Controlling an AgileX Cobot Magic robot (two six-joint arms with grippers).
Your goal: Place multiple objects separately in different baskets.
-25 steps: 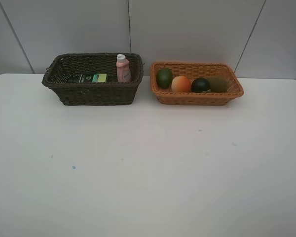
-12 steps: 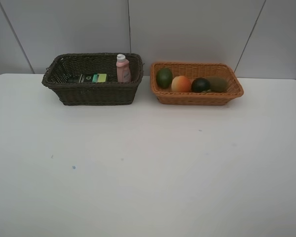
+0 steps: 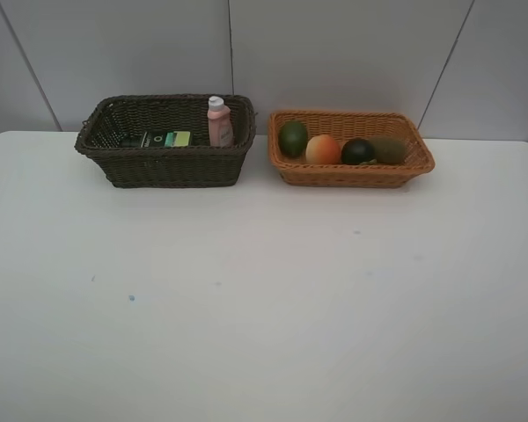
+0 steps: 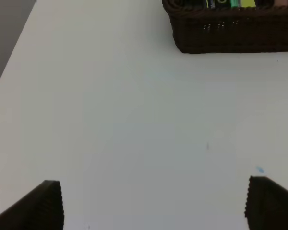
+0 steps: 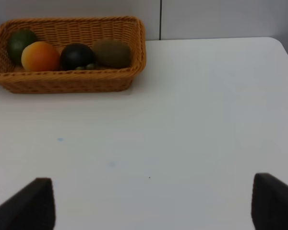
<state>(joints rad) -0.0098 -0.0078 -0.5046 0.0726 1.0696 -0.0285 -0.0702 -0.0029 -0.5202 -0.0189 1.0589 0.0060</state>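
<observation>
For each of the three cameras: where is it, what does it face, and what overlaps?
Exterior high: mounted high, facing the table and both baskets; no robot parts visible.
Left wrist: low over the table, facing the dark basket; open left pincer.
Right wrist: low, facing the tan basket; open right pincer.
Each wrist view shares its basket with the exterior view.

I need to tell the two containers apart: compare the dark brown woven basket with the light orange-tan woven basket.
The dark brown woven basket is deeper; the light orange-tan woven basket is shallower. The dark one holds a pink white-capped bottle and a dark-green box; the tan one holds four round fruits. Both are rectangular wicker, side by side at the table's back.
</observation>
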